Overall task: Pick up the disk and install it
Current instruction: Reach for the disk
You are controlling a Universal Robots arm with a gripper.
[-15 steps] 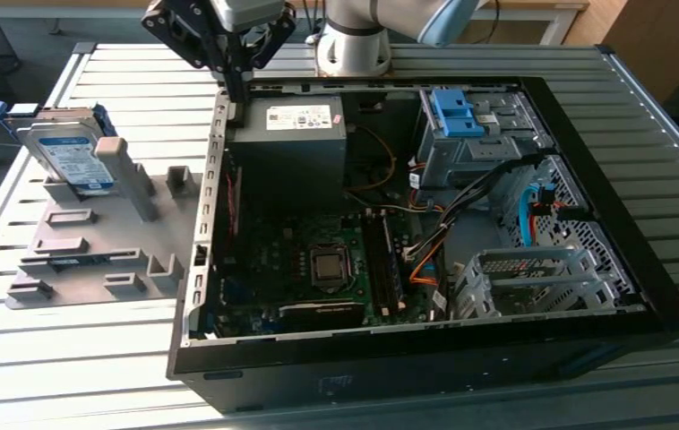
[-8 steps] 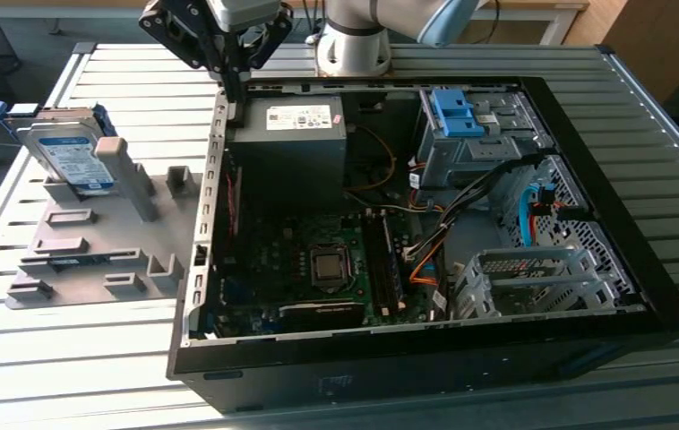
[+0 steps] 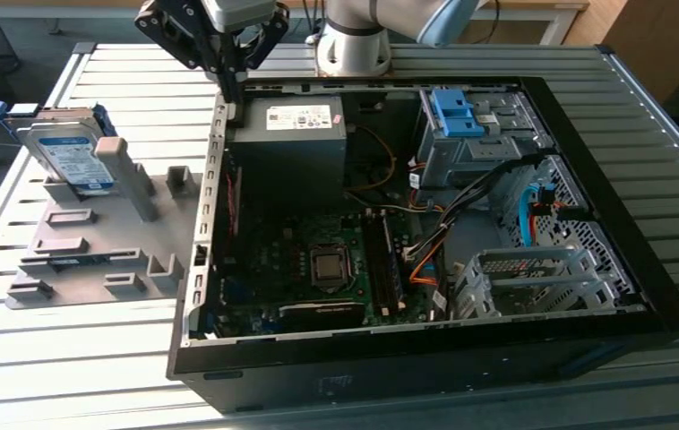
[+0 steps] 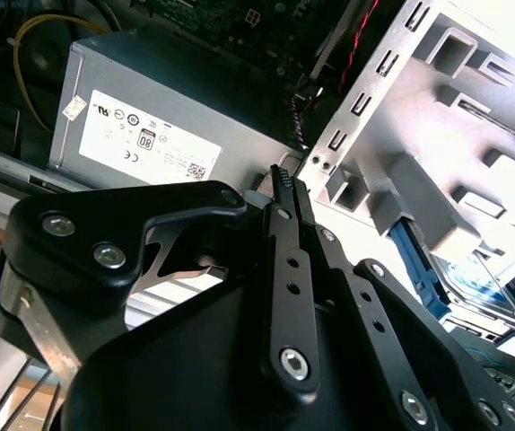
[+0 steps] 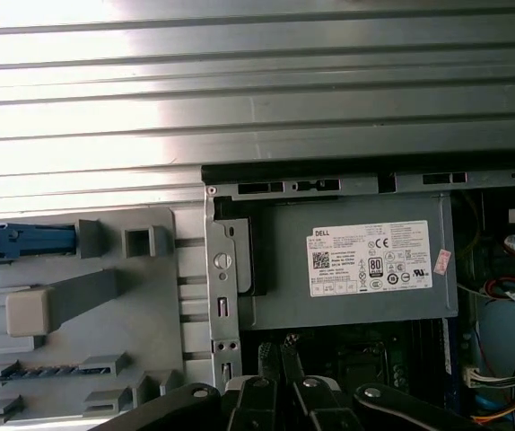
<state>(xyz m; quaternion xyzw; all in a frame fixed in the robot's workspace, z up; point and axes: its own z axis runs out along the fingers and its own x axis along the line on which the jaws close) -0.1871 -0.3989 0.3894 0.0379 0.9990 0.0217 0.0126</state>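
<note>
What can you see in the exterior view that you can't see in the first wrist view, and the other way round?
Exterior view alone: the arm's base, the metal cage inside the computer case, and the disk's labelled face, leaning in the grey holder. First wrist view alone: a straight-down look, so the grey box's sticker faces the camera. Both: the grey box, the holder, the case's edge and the pincer, hovering empty by the case's back corner.
</note>
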